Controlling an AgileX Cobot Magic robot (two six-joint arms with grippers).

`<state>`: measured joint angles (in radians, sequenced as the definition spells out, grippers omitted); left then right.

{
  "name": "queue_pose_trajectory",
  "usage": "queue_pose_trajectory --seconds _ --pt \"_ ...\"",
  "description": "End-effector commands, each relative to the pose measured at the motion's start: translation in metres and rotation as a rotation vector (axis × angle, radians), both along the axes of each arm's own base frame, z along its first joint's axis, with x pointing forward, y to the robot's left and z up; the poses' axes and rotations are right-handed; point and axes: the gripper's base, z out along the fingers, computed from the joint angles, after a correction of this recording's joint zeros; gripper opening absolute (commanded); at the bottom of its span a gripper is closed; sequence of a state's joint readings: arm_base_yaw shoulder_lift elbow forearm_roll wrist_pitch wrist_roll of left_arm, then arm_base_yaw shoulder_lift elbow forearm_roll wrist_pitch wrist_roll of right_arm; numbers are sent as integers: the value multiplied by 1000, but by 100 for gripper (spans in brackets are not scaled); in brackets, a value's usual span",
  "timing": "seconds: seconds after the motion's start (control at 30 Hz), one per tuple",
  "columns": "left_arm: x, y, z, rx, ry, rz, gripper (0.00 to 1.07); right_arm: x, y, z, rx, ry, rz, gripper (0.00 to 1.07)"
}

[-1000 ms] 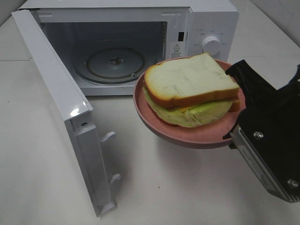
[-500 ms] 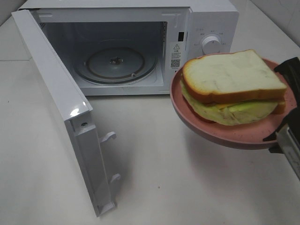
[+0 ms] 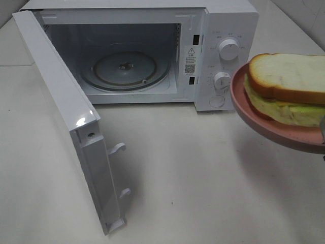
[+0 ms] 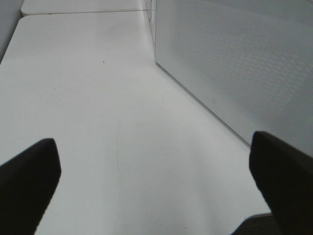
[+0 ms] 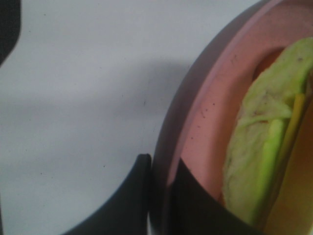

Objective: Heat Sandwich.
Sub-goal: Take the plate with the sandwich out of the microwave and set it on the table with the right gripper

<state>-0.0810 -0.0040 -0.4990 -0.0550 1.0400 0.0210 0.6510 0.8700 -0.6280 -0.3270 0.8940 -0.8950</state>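
Your right gripper point(image 5: 159, 196) is pinching the rim of the plate point(image 3: 264, 122), one finger above the rim and one below, nearly closed on it. The sandwich point(image 3: 287, 89) is riding on that plate, up in the air at the far right of the high view, off to the right of the microwave point(image 3: 223, 30) and level with its dial panel.

Key relation: the open cavity is lying to the left of the plate and further back, past the control panel. The turntable point(image 3: 124, 68) is sitting bare inside. The plate is currently facing the dials, not the opening, so I reckon you're carrying it rightward, away from the microwave.

The door point(image 3: 66, 117) is swinging out wide on the left side, well apart from the plate, so the path out to the right looks free.

Your left gripper point(image 4: 156, 181) is hanging wide open with nothing in it, over bare table point(image 4: 98, 98) beside the door's outer face. The right arm is the only one on the load.

Watch the tilt: the plate is being held by one edge only.
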Motion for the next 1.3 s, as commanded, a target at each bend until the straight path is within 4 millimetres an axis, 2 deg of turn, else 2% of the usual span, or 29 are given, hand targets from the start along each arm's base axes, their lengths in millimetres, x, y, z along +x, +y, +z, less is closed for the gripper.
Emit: queue_pose_trajectory --seconds 0.03,0.63,0.97,1.1,1.3 --pt "-3 0 -1 -6 -22 6 103 2 -7 3 12 -47 -142 0" --pt "-3 0 -1 -6 -22 6 103 -2 -23 3 55 -52 -572 1" --pt "-3 0 -1 -6 -22 6 103 -1 -24 2 116 -64 -720 1" --pt "-3 0 -1 -6 -22 6 103 13 -18 -7 99 -92 -853 1" --pt "-3 0 -1 -6 -22 6 103 28 -11 -13 103 -126 -965 1"
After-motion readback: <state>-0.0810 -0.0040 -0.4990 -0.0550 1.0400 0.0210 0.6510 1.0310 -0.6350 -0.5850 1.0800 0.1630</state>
